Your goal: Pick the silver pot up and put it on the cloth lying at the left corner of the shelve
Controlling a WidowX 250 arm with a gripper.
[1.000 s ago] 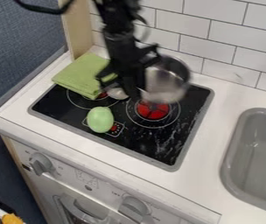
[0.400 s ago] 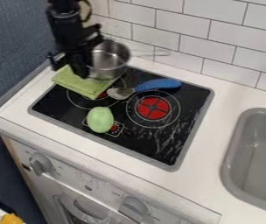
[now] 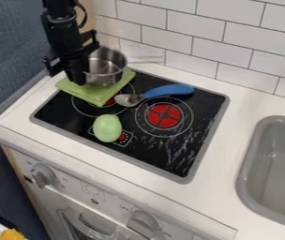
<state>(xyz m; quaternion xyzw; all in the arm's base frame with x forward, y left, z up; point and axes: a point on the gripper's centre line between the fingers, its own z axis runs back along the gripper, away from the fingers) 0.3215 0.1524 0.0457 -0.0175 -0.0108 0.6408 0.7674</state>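
Observation:
The silver pot stands upright over the green cloth at the stove's back left corner. Whether its base rests on the cloth or hangs just above it, I cannot tell. My gripper points down at the pot's left side, shut on its wall. The pot and gripper hide the back part of the cloth, while its front stretches onto the black cooktop.
A spoon with a blue handle lies across the back of the cooktop. Nearer the front is a light green oval object. The tiled wall rises behind, and a grey sink is at the right.
The gripper has carried the pot leftward from above the right burner to over the cloth, lowering it slightly at the end. The blue-handled spoon has come into full view.

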